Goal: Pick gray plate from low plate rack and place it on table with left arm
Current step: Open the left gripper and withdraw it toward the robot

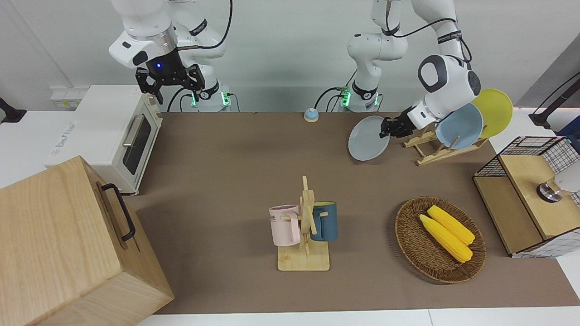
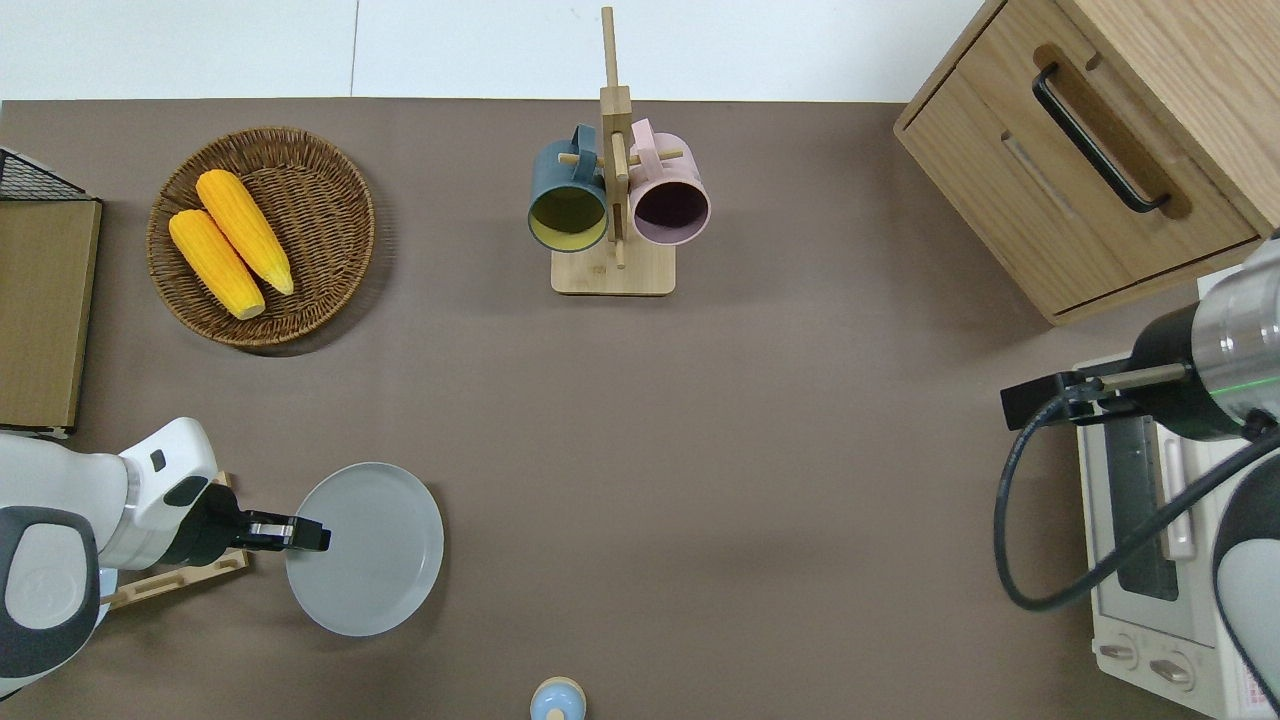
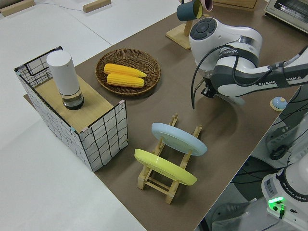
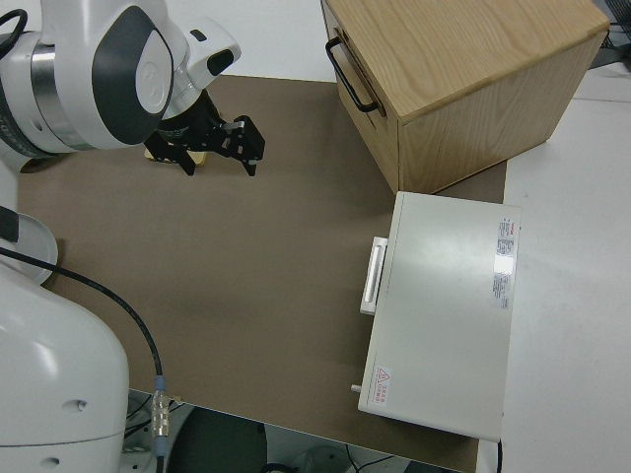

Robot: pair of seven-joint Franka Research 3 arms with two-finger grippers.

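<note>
Overhead view first: your left arm's black two-finger gripper [image 2: 312, 535] is pinching the rim of the round pale gray plate [image 2: 370, 548] on the edge that faces the small low light-wood plate rack [image 2: 170, 580]. The plate is out of the rack and hangs over the brown-matted table [image 2: 700, 450], just beside the rack toward the right arm's end. In the front view the plate [image 1: 368, 145] is tilted, its lower edge close to the mat; whether that edge touches the mat you cannot tell from these pictures.

You are in the placing step, by my reading: the pick is done and the plate has yet to lie flat. The next move calls for you to lower and level the plate until it rests on the mat, then spread the fingers and draw the gripper back toward the rack end without dragging the rim.

Mind the round light blue plate [image 1: 458, 125] and the round yellow plate [image 1: 495, 111] in the rack, close to your forearm.

Your right arm is parked, its gripper [image 1: 170, 81] spread.
</note>
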